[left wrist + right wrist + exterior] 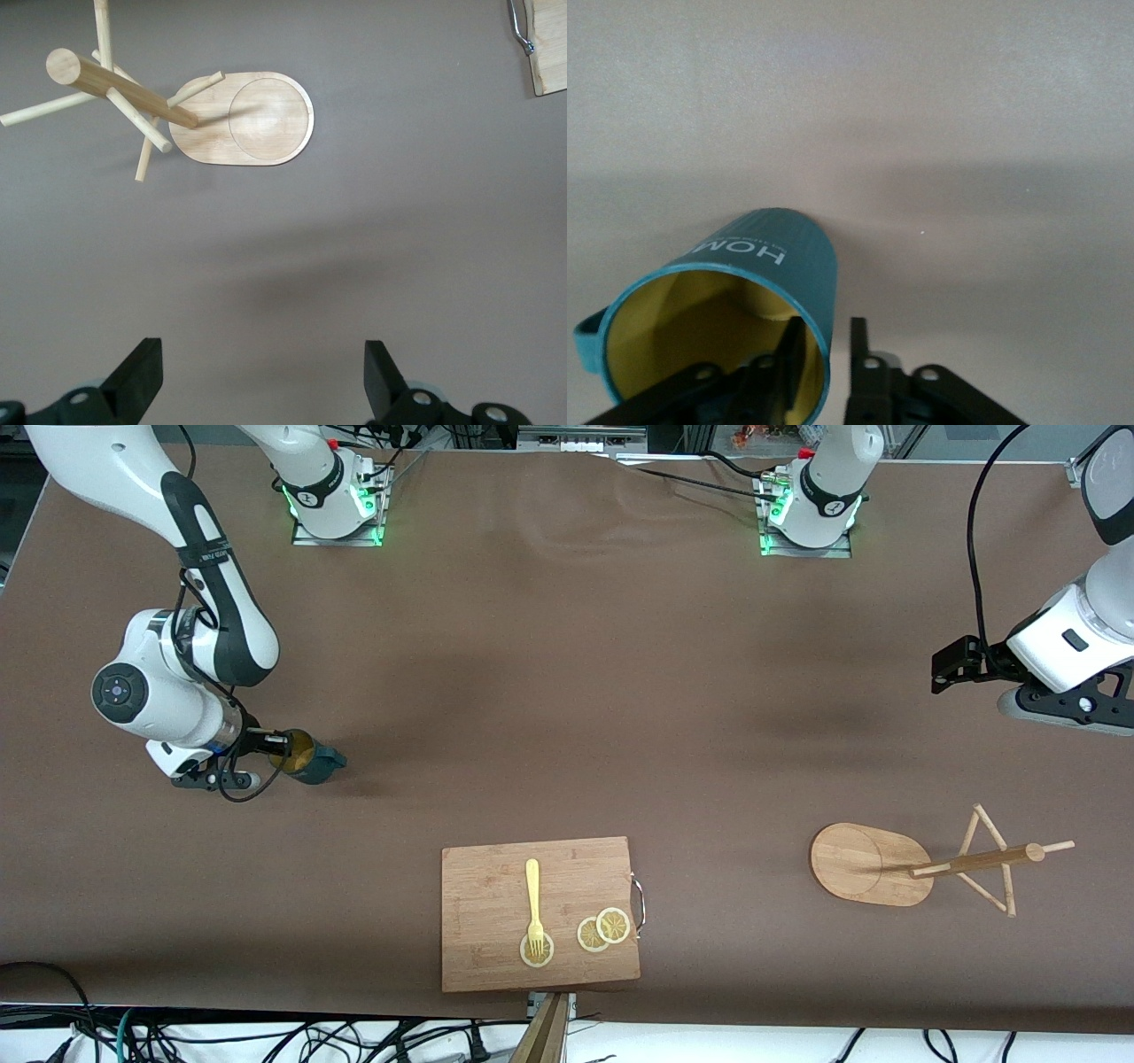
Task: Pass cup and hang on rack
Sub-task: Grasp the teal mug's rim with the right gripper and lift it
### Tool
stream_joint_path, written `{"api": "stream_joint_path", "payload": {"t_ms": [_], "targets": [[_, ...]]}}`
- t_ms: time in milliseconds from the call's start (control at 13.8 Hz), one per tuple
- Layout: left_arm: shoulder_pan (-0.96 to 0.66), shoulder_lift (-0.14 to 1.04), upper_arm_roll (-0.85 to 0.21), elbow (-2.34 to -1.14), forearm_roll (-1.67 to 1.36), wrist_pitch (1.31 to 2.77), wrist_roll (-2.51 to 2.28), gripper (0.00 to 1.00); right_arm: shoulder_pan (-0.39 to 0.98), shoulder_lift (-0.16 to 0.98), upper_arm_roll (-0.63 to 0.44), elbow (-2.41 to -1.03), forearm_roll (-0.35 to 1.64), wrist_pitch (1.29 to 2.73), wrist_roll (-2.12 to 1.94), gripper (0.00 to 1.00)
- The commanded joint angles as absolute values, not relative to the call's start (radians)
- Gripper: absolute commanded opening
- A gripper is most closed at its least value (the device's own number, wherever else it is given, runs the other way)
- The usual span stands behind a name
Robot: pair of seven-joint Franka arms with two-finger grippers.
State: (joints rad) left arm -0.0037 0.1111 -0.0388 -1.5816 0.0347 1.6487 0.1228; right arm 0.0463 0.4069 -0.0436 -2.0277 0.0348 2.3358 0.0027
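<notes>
The teal cup with a yellow inside stands upright at the right arm's end of the table, its mouth toward my right gripper. In the right wrist view the right gripper is closing on the wall of the cup, one finger inside the rim and one outside. The bamboo rack stands upright at the left arm's end, its pegs bare. My left gripper hangs open and empty above the table near that rack. Its wrist view shows the left gripper over bare cloth, apart from the rack.
A wooden cutting board lies near the front edge at mid-table, carrying a yellow fork and lemon slices. Its handle corner shows in the left wrist view. Cables trail along the table's front edge.
</notes>
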Motion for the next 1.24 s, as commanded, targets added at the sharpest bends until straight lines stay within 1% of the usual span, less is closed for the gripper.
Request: {"api": "stream_joint_path", "payload": {"t_ms": [0, 291, 436, 581, 872, 1163], "targets": [[-0.003, 0.104, -0.038, -1.571, 0.034, 1.632, 0.124, 1.0, 0.048, 0.397, -0.04, -2.036, 0.058, 2.342, 0.012, 0.0], [-0.003, 0.104, -0.04, -1.571, 0.034, 1.631, 0.124, 1.0, 0.051, 0.397, -0.029, -2.002, 0.078, 2.341, 0.005, 0.0], [-0.003, 0.104, -0.041, -1.571, 0.034, 1.632, 0.124, 1.0, 0.052, 0.397, 0.003, -1.967, 0.08, 2.341, 0.011, 0.0], [-0.005, 0.104, -0.043, -1.571, 0.034, 1.631, 0.123, 1.0, 0.077, 0.397, 0.043, -1.915, 0.08, 2.317, 0.116, 0.0], [-0.003, 0.104, -0.043, -1.571, 0.034, 1.631, 0.124, 1.0, 0.216, 0.468, 0.058, -1.746, 0.078, 2.223, 0.392, 0.0], [-0.003, 0.104, -0.043, -1.571, 0.034, 1.624, 0.124, 1.0, 0.352, 0.554, 0.058, -1.613, 0.078, 2.22, 0.565, 0.0]]}}
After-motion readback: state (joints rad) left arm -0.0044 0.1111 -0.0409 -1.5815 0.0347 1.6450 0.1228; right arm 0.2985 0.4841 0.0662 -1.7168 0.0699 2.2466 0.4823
